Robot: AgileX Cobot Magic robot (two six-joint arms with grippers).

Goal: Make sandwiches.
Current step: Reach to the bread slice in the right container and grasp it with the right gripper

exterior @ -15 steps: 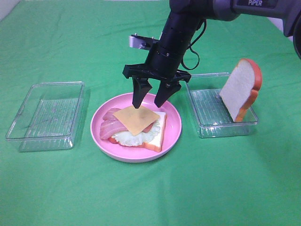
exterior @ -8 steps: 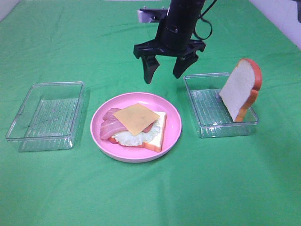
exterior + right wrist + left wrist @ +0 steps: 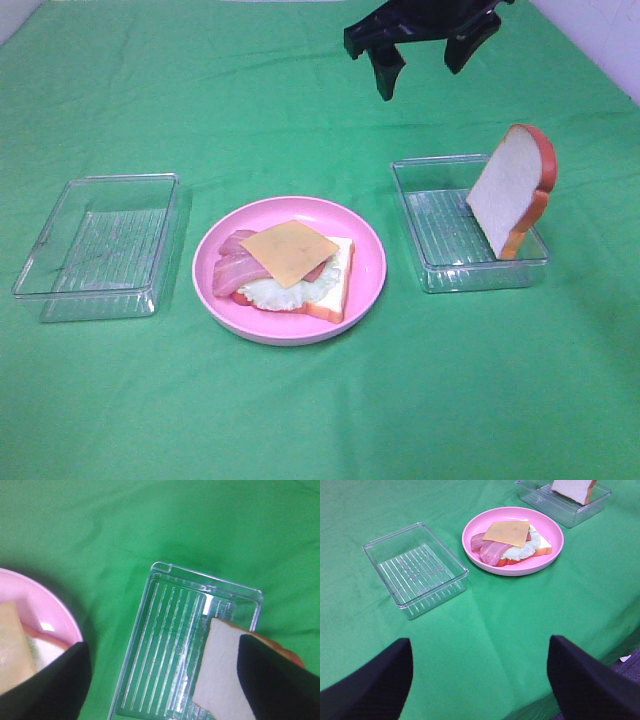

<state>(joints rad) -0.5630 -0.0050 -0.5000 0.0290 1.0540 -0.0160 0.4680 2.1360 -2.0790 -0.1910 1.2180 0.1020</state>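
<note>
An open-faced sandwich stack (image 3: 290, 252) lies on the pink plate (image 3: 370, 275): one bread slice, then lettuce, bacon strips, and a yellow cheese square on top. A second bread slice (image 3: 508, 190) leans upright in the right clear tray (image 3: 440, 265). My right gripper (image 3: 422, 72) hangs open and empty, high behind the gap between plate and right tray. Its wrist view looks down on that tray (image 3: 170, 645) and bread slice (image 3: 220, 680). My left gripper (image 3: 480, 680) is open and empty, well short of the stack (image 3: 507, 532), and does not appear in the high view.
An empty clear tray (image 3: 100, 240) sits left of the plate, and also appears in the left wrist view as the tray (image 3: 415, 570). Green cloth (image 3: 320, 420) covers the table. The table's near edge shows by the left gripper's finger (image 3: 590, 680).
My right gripper has risen from just above the cheese and drawn back to the right, its jaws spreading wider. The cheese stays on the stack.
</note>
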